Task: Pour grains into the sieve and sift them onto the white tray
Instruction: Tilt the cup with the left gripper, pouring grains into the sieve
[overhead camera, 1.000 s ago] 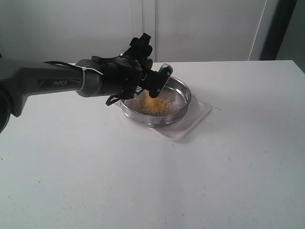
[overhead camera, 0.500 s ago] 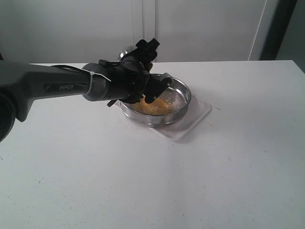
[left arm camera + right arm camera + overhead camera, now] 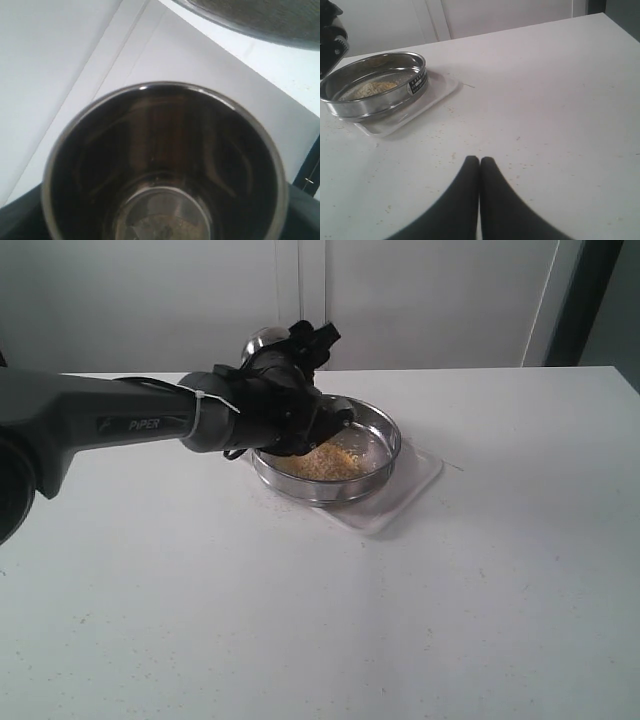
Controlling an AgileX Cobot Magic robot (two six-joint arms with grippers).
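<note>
White worktop (image 3: 300, 620) carries the rigid, slick sieve (image 3: 330, 488), probably best pinched at its rim; left end effector (image 3: 295, 380) clasps a steel cup (image 3: 165, 165), right end effector (image 3: 479, 165) closed.

We take this for a robotics lab or test room, not a home. We see a plain white worktop (image 3: 480, 570) speckled with fine grit, bare white wall panels (image 3: 430, 300) behind it, a dark upright post (image 3: 578, 300) beside them, and a black arm (image 3: 110, 420) lettered PiPER over a steel sieve (image 3: 345, 488) of laboratory type that carries a small label plate (image 3: 413, 86).
</note>
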